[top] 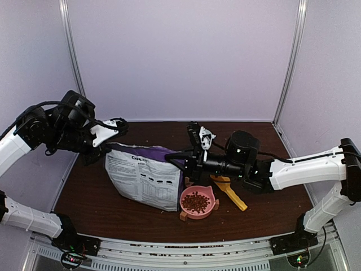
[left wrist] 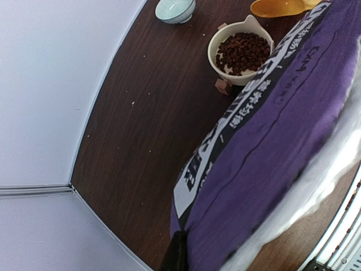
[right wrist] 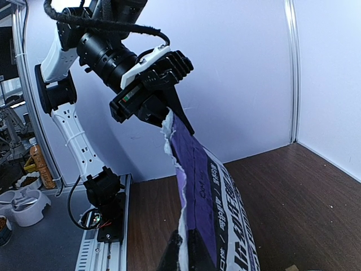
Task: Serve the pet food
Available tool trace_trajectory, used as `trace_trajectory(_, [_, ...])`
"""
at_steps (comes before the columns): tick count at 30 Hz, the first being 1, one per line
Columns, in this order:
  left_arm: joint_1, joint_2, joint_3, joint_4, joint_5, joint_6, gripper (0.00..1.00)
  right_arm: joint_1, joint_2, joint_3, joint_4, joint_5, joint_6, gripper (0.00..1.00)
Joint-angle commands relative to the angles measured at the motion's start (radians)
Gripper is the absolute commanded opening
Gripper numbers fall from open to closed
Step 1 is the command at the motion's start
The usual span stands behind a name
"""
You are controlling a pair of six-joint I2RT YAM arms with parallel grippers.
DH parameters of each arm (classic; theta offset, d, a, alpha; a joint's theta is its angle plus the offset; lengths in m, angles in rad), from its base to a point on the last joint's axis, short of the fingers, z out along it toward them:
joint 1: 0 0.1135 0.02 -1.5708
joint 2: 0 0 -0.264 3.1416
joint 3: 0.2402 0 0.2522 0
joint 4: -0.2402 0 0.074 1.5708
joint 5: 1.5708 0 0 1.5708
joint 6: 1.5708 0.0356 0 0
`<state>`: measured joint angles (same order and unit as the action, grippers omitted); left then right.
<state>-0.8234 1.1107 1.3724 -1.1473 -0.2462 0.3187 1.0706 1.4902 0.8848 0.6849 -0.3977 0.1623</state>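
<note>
The pet food [top: 196,201] is dark brown kibble filling a pink bowl [top: 211,210]; it also shows in the left wrist view [left wrist: 242,52]. The purple-and-white bag [top: 141,178] stands between my arms. My left gripper [top: 115,127] is shut on the bag's top left corner, and in the left wrist view only one dark finger [left wrist: 179,251] shows against the bag [left wrist: 271,141]. My right gripper [top: 179,159] is shut on the bag's top right corner. In the right wrist view its fingers [right wrist: 181,251] pinch the torn top edge of the bag [right wrist: 197,169].
A yellow scoop [top: 229,192] lies on the table right of the bowl, under my right arm; its end shows in the left wrist view [left wrist: 276,7]. A small pale blue bowl [left wrist: 175,8] stands beyond the food bowl. White walls close in the dark wooden table [top: 84,192].
</note>
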Motion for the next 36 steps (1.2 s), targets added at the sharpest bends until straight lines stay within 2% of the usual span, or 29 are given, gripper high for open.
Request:
trace_trajectory(1, [0.026, -0.018, 0.006, -0.009, -0.095, -0.013, 0.0, -0.01, -0.06, 0.007, 0.088, 0.023, 0.001, 0.0])
trace_trajectory(7, [0.045, -0.015, 0.002, 0.093, -0.037, -0.072, 0.02, -0.002, -0.044, 0.051, 0.004, 0.034, -0.027, 0.0])
trace_trajectory(9, [0.048, -0.018, -0.002, 0.121, -0.017, -0.103, 0.35, 0.0, -0.043, 0.059, -0.007, 0.036, -0.025, 0.09])
trace_trajectory(11, [0.05, -0.034, -0.009, 0.156, 0.043, -0.119, 0.59, 0.001, -0.048, 0.065, -0.022, 0.045, -0.02, 0.25])
trace_trajectory(13, [0.05, -0.058, -0.014, 0.188, 0.132, -0.122, 0.72, 0.0, -0.057, 0.073, -0.05, 0.052, -0.02, 0.39])
trace_trajectory(16, [0.053, -0.095, -0.009, 0.238, 0.284, -0.143, 0.85, 0.001, -0.077, 0.091, -0.103, 0.051, -0.028, 0.55])
trace_trajectory(19, [0.056, -0.089, 0.049, 0.241, 0.478, -0.178, 0.89, 0.001, -0.099, 0.129, -0.183, 0.012, -0.038, 0.61])
trace_trajectory(23, [0.056, -0.074, 0.139, 0.277, 0.581, -0.244, 0.91, 0.0, -0.136, 0.194, -0.313, -0.025, -0.017, 0.65])
trace_trajectory(26, [0.057, -0.066, 0.172, 0.349, 0.541, -0.324, 0.97, -0.007, -0.157, 0.267, -0.453, -0.001, 0.028, 0.67])
trace_trajectory(29, [0.091, -0.017, 0.212, 0.373, 0.483, -0.403, 0.98, -0.031, -0.161, 0.342, -0.592, 0.073, 0.093, 0.68])
trace_trajectory(31, [0.145, 0.019, 0.218, 0.389, 0.45, -0.46, 0.98, -0.058, -0.167, 0.369, -0.671, 0.122, 0.12, 0.74])
trace_trajectory(36, [0.341, 0.064, 0.107, 0.54, 0.387, -0.586, 0.98, -0.165, -0.203, 0.354, -0.8, 0.252, 0.178, 0.77])
